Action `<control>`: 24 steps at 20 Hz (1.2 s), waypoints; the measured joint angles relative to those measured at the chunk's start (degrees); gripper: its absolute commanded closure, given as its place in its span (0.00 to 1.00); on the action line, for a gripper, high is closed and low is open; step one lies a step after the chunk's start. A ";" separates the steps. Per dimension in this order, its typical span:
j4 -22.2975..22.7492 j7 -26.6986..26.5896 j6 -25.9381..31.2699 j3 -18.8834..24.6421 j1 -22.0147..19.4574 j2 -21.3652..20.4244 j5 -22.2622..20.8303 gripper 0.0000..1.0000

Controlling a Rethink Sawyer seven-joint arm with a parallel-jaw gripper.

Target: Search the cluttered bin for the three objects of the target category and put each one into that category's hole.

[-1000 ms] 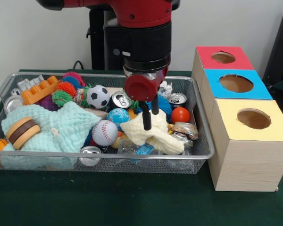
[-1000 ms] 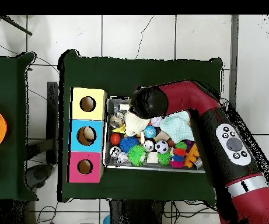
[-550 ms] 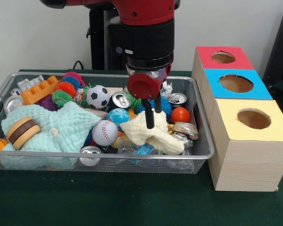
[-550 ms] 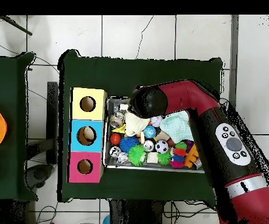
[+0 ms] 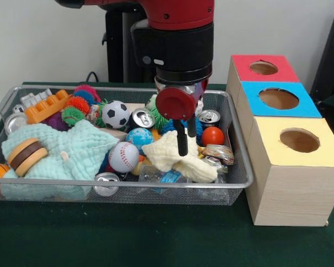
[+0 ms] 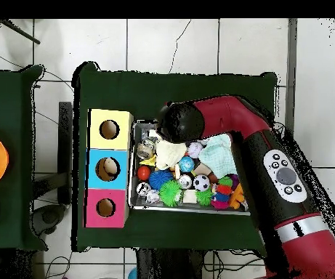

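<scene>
Bin [image 5: 242,167]: I see it full on the tabletop; nothing visibly delivered yet.
Boxes [image 5: 289,183]: just beside the bin; holes show nothing.
Cloth [image 5: 170,158]: pale yellow, lying under the gripper.
Gripper [image 5: 183,146]: jaws look wide open, touching the cloth; grasp unconfirmed.

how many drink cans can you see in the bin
4: one can beside the soccer ball, one behind the red ball, one at the front mesh, one far left. More may be buried.
</scene>
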 measured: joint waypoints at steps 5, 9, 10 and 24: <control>-2.20 0.00 0.00 -0.15 1.33 0.37 0.94 0.00; -3.40 0.00 0.00 -0.38 1.84 0.80 1.30 0.00; -3.90 0.00 0.01 -0.60 2.06 1.00 1.30 0.00; -19.11 0.00 3.25 -2.54 6.59 10.00 1.27 0.00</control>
